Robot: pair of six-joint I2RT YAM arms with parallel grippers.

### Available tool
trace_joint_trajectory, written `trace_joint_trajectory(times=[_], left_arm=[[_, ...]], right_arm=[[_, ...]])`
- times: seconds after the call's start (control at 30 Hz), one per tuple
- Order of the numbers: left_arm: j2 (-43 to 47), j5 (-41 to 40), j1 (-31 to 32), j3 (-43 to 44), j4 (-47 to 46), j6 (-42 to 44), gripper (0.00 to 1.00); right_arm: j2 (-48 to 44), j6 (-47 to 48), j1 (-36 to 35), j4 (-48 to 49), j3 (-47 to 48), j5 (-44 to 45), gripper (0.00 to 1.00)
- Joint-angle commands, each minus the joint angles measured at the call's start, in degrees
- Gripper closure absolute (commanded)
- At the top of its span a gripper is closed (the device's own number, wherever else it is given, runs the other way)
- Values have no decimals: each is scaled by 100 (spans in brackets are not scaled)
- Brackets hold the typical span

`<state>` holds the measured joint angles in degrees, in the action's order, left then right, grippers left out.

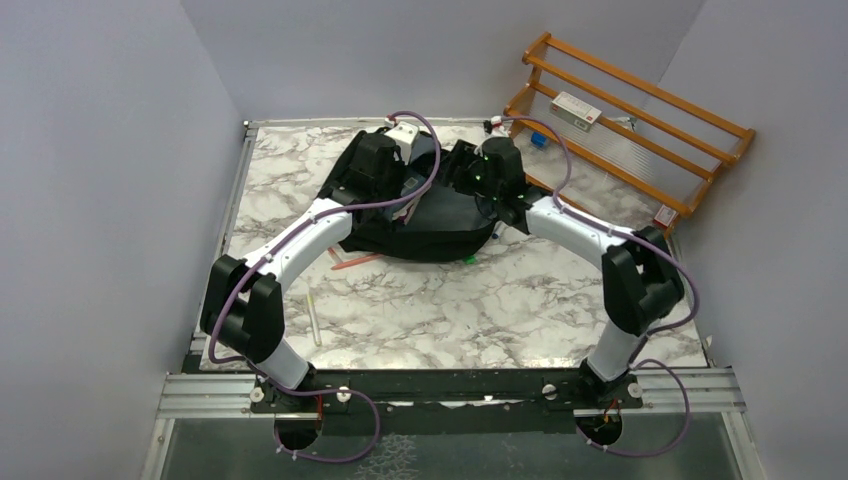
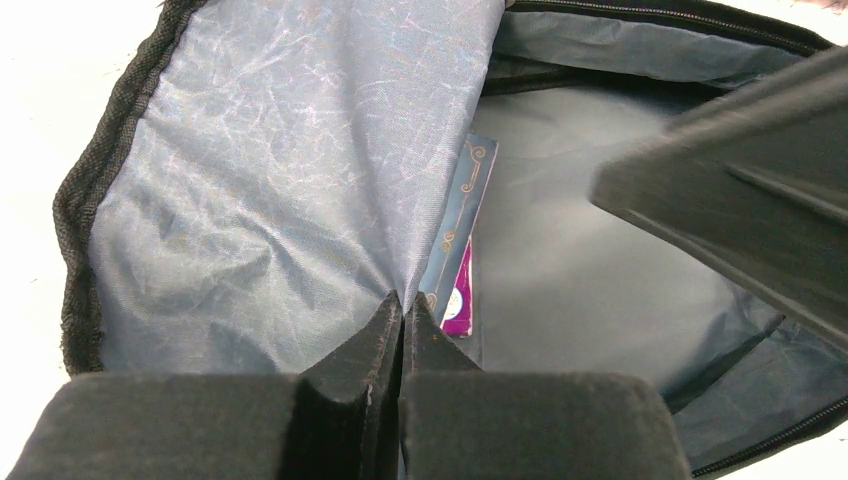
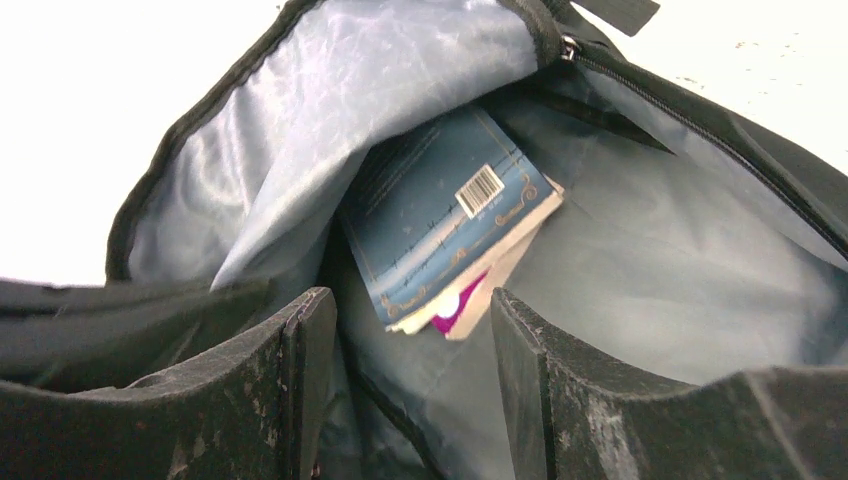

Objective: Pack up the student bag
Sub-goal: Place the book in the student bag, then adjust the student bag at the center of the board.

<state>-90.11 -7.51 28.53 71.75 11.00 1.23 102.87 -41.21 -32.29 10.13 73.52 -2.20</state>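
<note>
Pens come nearest: a white stick-like item (image 1: 314, 320) and an orange pen (image 1: 352, 262) lie loose on the marble table (image 1: 500, 300), at roughly eight and nine o'clock from its centre. Both sit outside the bag and the orange one is just beside its edge, so a shifting bag could cover it or roll it away.

Beyond them, toward twelve o'clock, the student bag (image 1: 440, 225) lies flat with its mouth open and both arms reaching in. The left gripper (image 2: 402, 305) has its jaws pressed together, apparently pinching a fold of the grey lining (image 2: 280, 180) to hold the opening up. If that thin fabric slips, the flap probably drops over the mouth. Pulling harder may drag the whole soft bag instead.

The right gripper (image 3: 412, 305) hangs with jaws spread just above a blue book (image 3: 440, 220), which lies askew over a magenta-covered one (image 3: 455, 308). A descent here could snag the lining at the gripper's nine o'clock or bend the book's corner. The two wrists are close together, so a collision is a real risk.

At two o'clock, close by, stands a wooden rack (image 1: 640, 110).
</note>
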Motion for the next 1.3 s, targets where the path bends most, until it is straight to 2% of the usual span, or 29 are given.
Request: trace_joint_trajectory(times=[0.0,0.07,0.2,0.27,0.47,0.6,0.83,1.0,1.27], left_arm=[[29,165,-24,51,-199,-37,100],[7,365,-26,42,-237,-65,94],[28,883,-23,-76,-454,-268,72],[8,1160,-19,-75,-512,-387,66],[115,1539,-23,-93,-675,-738,59],[301,1445,-97,-243,-741,-1059,52],[374,1012,-575,-557,-648,-1656,38],[298,536,-691,-614,-578,-1862,33],[-326,733,-695,-439,-619,-1913,34]], right_arm=[[-685,528,-4,-179,-528,121,37],[-971,564,72,-326,-745,-45,37],[-1594,687,132,-680,-1193,-124,37],[-1927,791,143,-854,-1403,-24,37],[-2851,972,153,-1407,-1945,425,36],[-3294,961,153,-1729,-2184,404,36],[-3780,810,149,-2015,-2502,271,36],[-3857,812,152,-2131,-2526,67,35],[-3953,834,144,-2186,-2596,104,35]])
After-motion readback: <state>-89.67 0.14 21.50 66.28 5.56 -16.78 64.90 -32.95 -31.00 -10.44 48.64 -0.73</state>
